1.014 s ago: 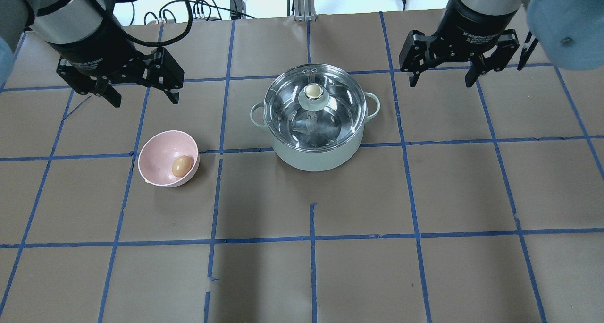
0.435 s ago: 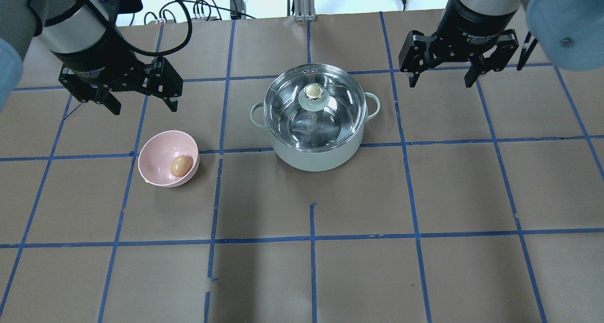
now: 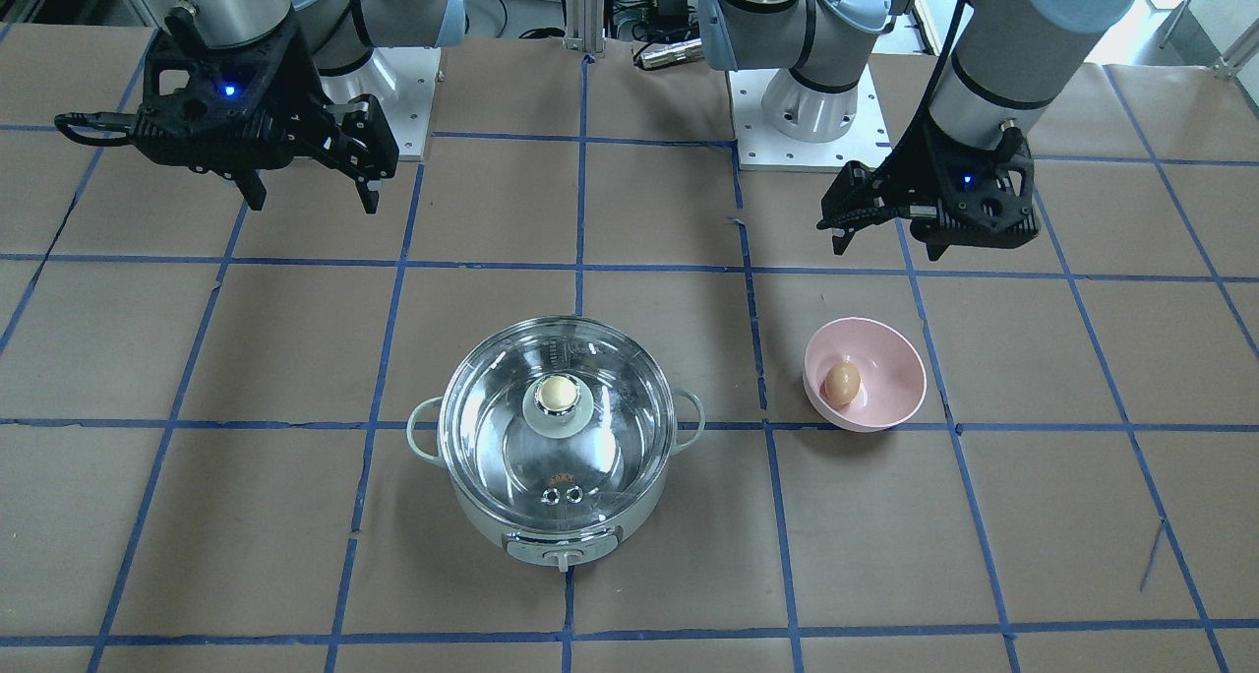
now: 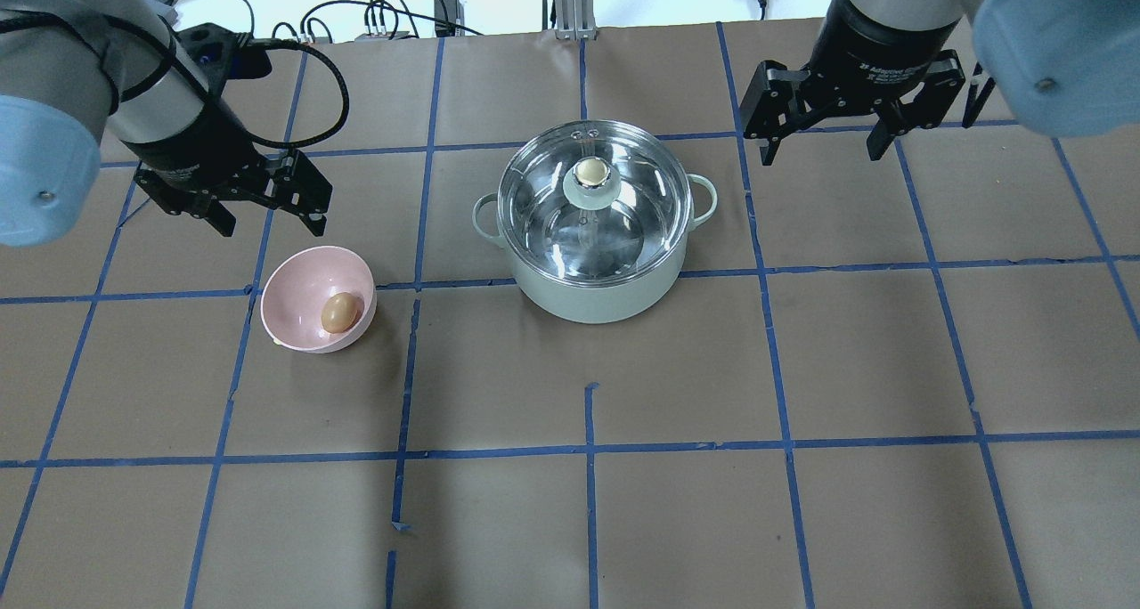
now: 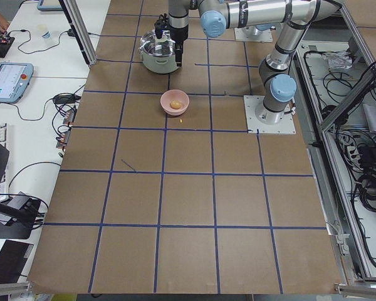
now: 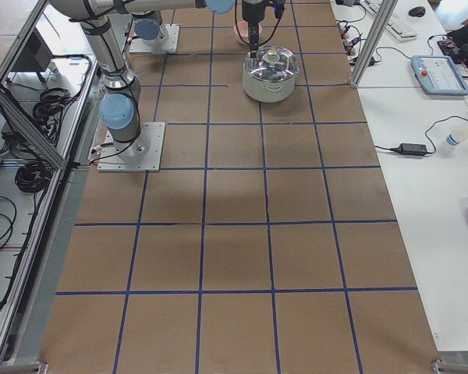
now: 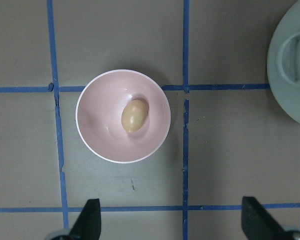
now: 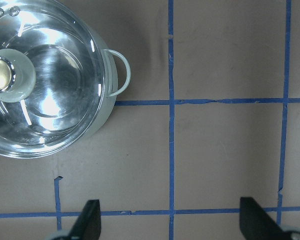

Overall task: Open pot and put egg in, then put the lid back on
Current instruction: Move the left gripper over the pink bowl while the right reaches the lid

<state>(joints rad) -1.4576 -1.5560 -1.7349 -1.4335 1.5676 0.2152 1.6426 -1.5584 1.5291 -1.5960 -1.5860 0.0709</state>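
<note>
The mint-green pot (image 4: 595, 299) stands at mid-table with the glass lid (image 4: 641, 201) on it, cream knob (image 4: 591, 173) on top. It also shows in the front view (image 3: 561, 540) with its lid (image 3: 610, 427). The tan egg (image 4: 341, 312) lies in a pink bowl (image 4: 298, 280) left of the pot. The left wrist view looks down on the egg (image 7: 134, 115). My left gripper (image 4: 270, 226) is open and empty, hovering just behind the bowl. My right gripper (image 4: 821, 155) is open and empty, behind and to the right of the pot. The right wrist view shows the lid (image 8: 55, 85).
The table is brown paper with a blue tape grid. The pot's right loop handle (image 8: 121, 70) faces my right gripper. The arm bases stand at the robot's edge (image 3: 802, 112). Cables lie beyond the far edge (image 4: 401, 12).
My left gripper has moved forward and slightly right, toward the pink bowl. My right gripper has barely moved. The pot, lid and egg have not moved.
</note>
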